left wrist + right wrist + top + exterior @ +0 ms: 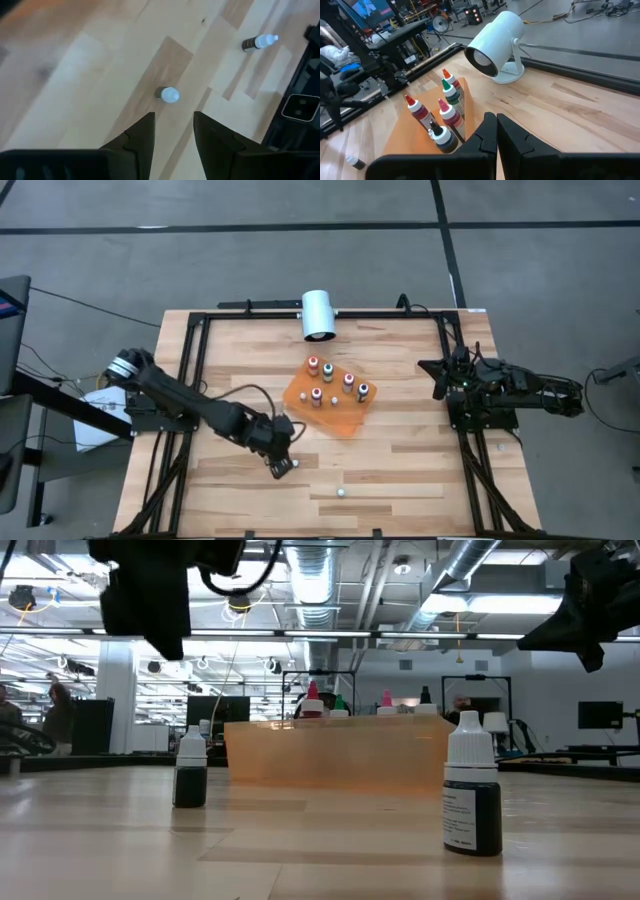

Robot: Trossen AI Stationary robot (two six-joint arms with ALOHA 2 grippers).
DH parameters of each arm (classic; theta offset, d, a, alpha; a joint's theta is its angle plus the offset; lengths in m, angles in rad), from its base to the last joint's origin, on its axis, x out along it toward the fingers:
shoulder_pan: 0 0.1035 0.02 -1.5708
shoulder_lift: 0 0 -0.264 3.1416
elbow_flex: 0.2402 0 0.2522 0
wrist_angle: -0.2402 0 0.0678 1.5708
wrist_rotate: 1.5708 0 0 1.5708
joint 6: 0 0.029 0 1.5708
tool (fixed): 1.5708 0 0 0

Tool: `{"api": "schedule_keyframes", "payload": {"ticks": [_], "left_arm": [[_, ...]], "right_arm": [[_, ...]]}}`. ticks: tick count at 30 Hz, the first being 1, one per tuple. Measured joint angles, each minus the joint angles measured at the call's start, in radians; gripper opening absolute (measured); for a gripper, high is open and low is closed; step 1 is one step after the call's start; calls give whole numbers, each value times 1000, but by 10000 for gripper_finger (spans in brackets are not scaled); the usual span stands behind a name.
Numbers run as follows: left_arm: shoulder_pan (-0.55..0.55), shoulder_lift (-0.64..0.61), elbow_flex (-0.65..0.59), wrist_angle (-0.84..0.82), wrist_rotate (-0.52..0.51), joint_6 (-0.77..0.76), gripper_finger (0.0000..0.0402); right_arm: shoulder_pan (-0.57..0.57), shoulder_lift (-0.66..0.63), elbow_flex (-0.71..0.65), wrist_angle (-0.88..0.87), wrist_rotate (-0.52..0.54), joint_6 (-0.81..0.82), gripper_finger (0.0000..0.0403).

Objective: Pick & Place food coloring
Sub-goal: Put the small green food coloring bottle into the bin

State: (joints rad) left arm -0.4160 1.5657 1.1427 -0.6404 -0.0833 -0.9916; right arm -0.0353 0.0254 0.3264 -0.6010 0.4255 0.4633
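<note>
Hovering over the near-left part of the wooden table [400,470], the left gripper [283,463] points down with its fingers [140,142] apart, a white-capped food coloring bottle [169,94] standing upright on the bare wood just ahead of the tips and untouched; a second white-capped bottle [341,491] stands alone farther right, near the table's front edge. Five more bottles, with red, green, pink and dark tops, stand grouped on the orange sheet [335,415] at the table's middle. Behind them, at the far edge, stands a large white lamp [318,314]. Waiting at the right side of the table, the right gripper [441,379] hangs with its fingers [512,135] pressed together, holding nothing
</note>
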Motion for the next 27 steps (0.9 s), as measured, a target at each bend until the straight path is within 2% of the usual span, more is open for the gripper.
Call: {"api": "schedule_keyframes", "payload": {"ticks": [10,17,21,27], "left_arm": [[0,107,0,120,64,-13,129],[0,108,0,105,-4,-67,174],[0,132,0,115,-5,-67,192],[1,189,0,144,17,-73,199]], "right_arm": [[0,0,0,1,0,0,1],[0,0,0,2,0,0,1],[0,0,0,2,-1,0,1],[0,0,1,2,-2,0,1]]}}
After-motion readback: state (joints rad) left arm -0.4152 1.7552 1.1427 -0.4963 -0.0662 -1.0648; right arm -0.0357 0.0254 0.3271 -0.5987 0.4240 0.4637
